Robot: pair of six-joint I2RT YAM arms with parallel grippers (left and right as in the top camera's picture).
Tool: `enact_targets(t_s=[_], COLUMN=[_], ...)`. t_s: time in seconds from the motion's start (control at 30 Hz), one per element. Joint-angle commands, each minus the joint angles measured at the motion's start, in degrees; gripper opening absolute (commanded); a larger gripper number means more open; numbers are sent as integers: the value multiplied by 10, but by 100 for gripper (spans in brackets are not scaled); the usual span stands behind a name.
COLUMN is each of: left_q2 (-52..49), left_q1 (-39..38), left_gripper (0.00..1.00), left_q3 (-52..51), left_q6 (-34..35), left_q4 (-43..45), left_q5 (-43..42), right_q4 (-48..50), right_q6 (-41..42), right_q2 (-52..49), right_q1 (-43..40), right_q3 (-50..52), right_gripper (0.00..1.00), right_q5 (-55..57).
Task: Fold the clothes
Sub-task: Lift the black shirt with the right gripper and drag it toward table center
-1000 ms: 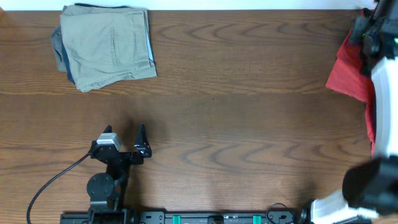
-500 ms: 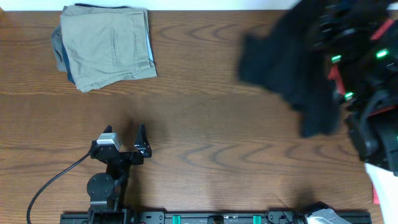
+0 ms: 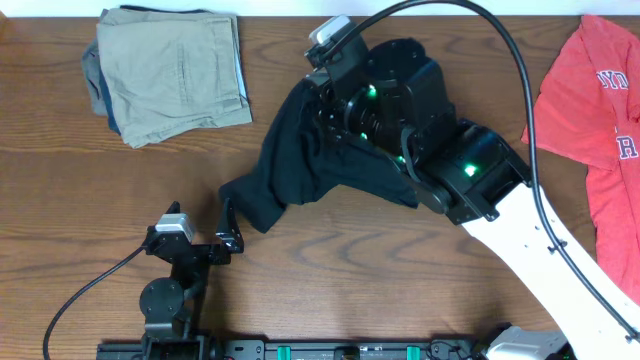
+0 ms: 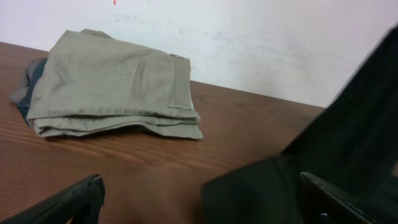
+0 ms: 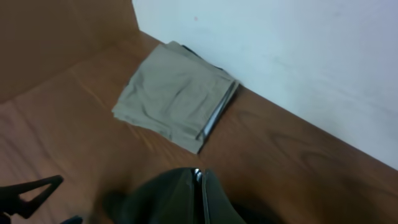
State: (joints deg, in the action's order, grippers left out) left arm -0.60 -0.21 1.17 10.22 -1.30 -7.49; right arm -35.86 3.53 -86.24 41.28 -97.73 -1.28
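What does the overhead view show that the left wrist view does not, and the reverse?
Only overhead: the red T-shirt at the right edge of the table and the right arm over the black garment. Only left wrist: more than a thin strip of the white wall behind the table. Both: the folded khaki shorts, the black garment and the open left tool.

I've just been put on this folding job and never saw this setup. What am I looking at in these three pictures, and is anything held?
Two robot arms work at a table. The overhead view looks straight down; the other two come from a camera on each wrist. The right claw, reaching over the middle, appears shut on the black garment, which hangs down to the table. The left claw sits open and empty near the front edge. Folded khaki shorts lie at the back left; a red T-shirt lies at the right edge.
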Motion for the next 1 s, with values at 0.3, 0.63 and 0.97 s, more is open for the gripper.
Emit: enact_targets(t_s=[0.3, 0.63, 0.97], left_q2=[4, 4, 4], left_q1=[2, 2, 2], left_gripper=[98, 98, 98], left_q3=[-9, -9, -9], left_q6=[-8, -8, -8], left_q4=[-20, -20, -19], left_q5=[-8, -8, -8], right_q4=[16, -20, -205], right_q6=[24, 37, 112], right_q2=[-76, -161, -119], right_q1=[-10, -80, -200], right_q3=[-8, -8, -8], right_gripper=[2, 95, 99], right_q5=[102, 64, -10])
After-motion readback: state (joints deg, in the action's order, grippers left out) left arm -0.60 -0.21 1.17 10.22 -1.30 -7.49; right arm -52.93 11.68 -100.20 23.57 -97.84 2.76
